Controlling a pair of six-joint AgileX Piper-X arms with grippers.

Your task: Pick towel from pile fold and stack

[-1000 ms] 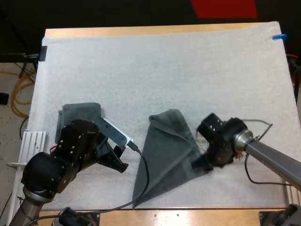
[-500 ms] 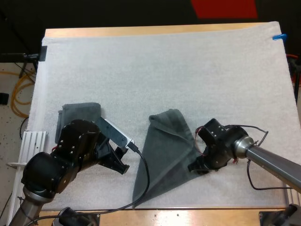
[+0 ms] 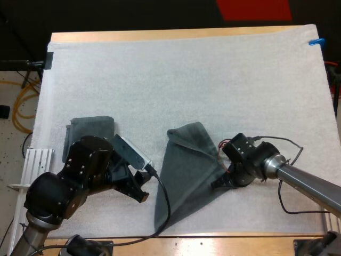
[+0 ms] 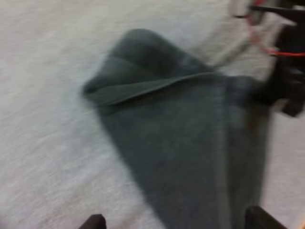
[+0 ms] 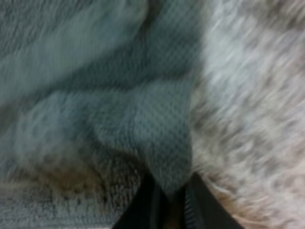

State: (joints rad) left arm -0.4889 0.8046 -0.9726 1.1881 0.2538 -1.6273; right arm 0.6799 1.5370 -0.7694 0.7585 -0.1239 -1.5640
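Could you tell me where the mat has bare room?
Bare: the far half of the mat, beyond the folded towel and spread towel. Crowded: the near side, left hand between the towels, right hand gripping the spread one.

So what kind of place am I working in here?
Probably a robotics lab bench, not a home: a wooden table under a white mat, yellow cables loose on the floor beside it, and the right gripper pinching a grey-green towel.
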